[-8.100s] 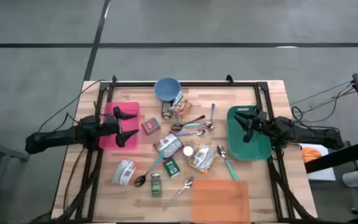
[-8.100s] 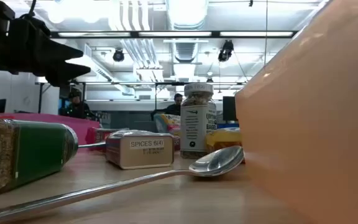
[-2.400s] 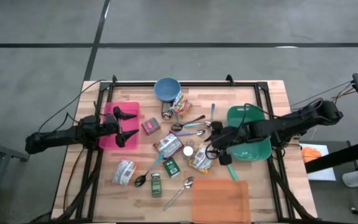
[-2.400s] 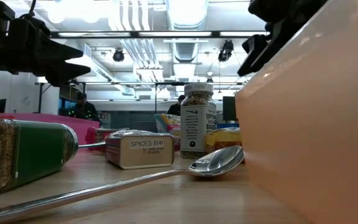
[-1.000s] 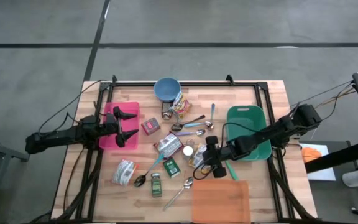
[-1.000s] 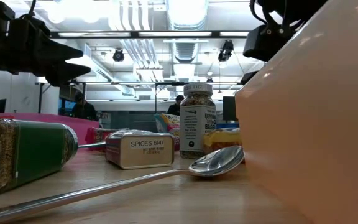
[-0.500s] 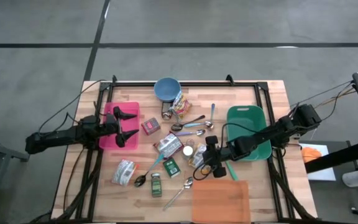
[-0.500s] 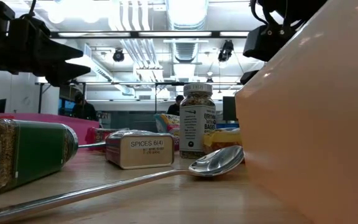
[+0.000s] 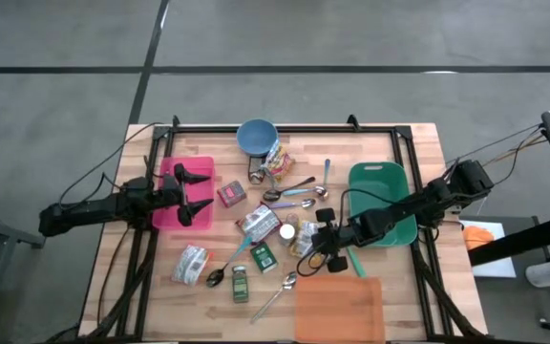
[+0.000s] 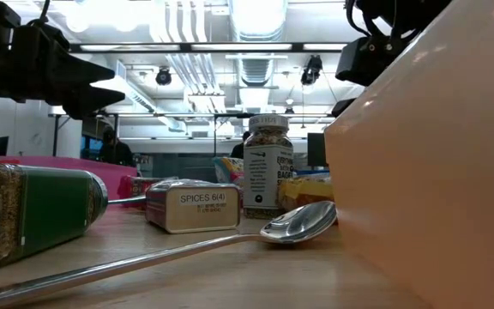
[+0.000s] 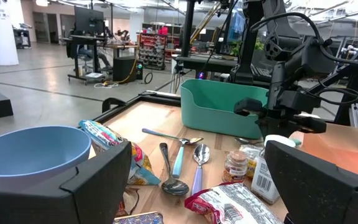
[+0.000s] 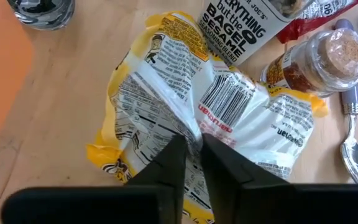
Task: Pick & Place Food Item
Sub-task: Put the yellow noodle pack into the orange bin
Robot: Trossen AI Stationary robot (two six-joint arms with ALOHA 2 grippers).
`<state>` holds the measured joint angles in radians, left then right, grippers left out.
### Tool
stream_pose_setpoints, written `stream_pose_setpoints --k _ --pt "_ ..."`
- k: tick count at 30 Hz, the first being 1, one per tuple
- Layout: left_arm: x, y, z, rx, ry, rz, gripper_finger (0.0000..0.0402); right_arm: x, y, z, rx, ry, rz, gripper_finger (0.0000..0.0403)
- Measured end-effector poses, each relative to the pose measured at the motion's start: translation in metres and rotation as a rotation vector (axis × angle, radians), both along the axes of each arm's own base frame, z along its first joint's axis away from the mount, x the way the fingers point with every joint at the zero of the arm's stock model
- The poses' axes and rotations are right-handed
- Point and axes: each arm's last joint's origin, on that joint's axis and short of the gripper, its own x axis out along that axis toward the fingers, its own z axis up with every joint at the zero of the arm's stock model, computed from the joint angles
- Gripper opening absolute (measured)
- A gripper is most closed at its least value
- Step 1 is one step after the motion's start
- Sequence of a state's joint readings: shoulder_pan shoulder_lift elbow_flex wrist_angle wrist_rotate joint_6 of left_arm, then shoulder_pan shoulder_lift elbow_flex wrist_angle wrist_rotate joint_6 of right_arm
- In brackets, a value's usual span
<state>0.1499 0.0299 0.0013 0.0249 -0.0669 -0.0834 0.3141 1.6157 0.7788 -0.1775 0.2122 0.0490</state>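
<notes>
Leftmost, the left gripper (image 9: 191,195) waits above the flat pink tray (image 9: 168,182) near the table's left edge, its two dark fingers spread wide with nothing between them. Further right, a round blue bowl (image 9: 256,136) sits by the far edge of the light wooden table (image 9: 418,143), and a clutter of small spice jars, crinkled packets and metal spoons fills the middle. Among them lies the yellow-and-white crinkled food packet (image 12: 197,112), flat on the wood beside a white-labelled seasoning jar (image 10: 267,176) and a small jar of red flakes (image 12: 319,56). The right gripper (image 9: 317,247) reaches down onto this packet; in the right wrist view its dark fingers (image 12: 169,163) are pinched together on a fold of the wrapper near the packet's middle. Just beyond, toward the table's right side, stands the green plastic bin (image 9: 384,182), with a flat orange board (image 9: 339,308) at the near edge.
</notes>
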Motion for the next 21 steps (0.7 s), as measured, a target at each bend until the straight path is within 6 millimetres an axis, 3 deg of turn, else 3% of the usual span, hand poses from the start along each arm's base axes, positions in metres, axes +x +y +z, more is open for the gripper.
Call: stream_pose_setpoints --k 5,21 --pt "0.0 0.0 0.0 0.0 0.0 0.0 0.0372 -0.0003 0.0 0.0022 0.006 -0.009 0.001 0.0011" --pt "0.0 0.0 0.0 0.0 0.0 0.0 0.0372 0.0022 0.0004 0.0093 0.008 -0.018 0.0 0.0008"
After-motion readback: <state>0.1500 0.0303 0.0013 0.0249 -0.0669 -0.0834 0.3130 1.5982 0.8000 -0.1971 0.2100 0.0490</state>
